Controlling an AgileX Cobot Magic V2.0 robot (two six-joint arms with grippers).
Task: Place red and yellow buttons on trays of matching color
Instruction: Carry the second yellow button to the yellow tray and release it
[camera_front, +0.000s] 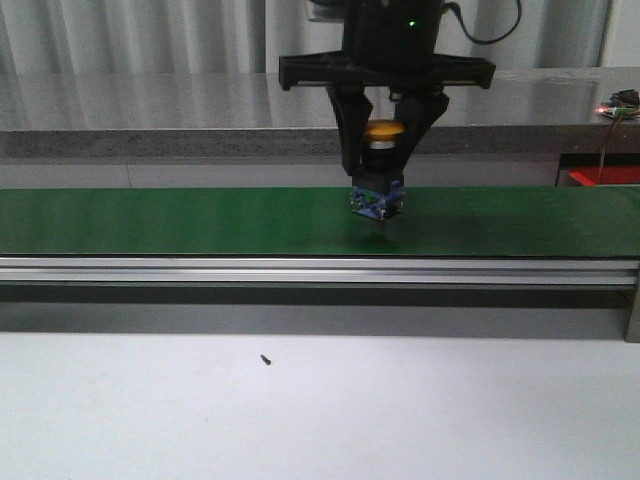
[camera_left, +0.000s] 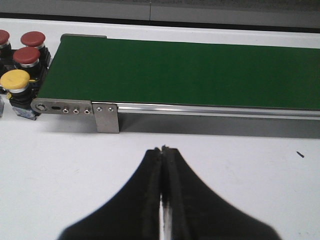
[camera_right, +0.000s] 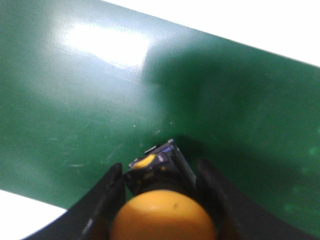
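The right gripper (camera_front: 385, 160) clamps its fingers on the yellow button (camera_front: 384, 131) just above the green conveyor belt (camera_front: 150, 220), so lift it straight, cap up and long axis vertical, while the left gripper (camera_left: 163, 150) rests closed and empty over the desk (camera_left: 225, 165).

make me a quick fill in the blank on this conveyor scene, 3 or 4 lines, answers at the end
1. The right gripper holds a button whose cap is ____.
2. That button hangs over the ____ conveyor belt.
3. The fingers of the left gripper are pressed ____, with nothing between them.
4. In the left wrist view, the cluster at the belt's end shows one yellow button and ____ red ones.

Answers: yellow; green; together; three
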